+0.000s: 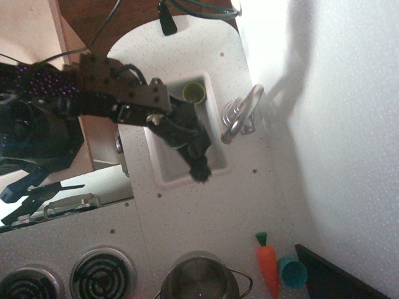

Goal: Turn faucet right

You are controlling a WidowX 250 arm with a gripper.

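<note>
The chrome faucet [240, 113] stands on its ribbed base at the right rim of the grey sink [159, 163]. Its curved spout points down-left, with the tip near the sink's right edge. My black gripper [199, 170] hangs over the sink's lower right corner, left of and below the spout tip, not touching it. Its fingers look close together and hold nothing that I can see. A small yellow-green cup [194, 93] sits in the sink's top corner.
A steel pot [199, 279] stands at the bottom by two stove burners [101, 274]. An orange toy carrot [267, 263] and a teal cup [292, 272] lie at the lower right. The white wall runs along the right side.
</note>
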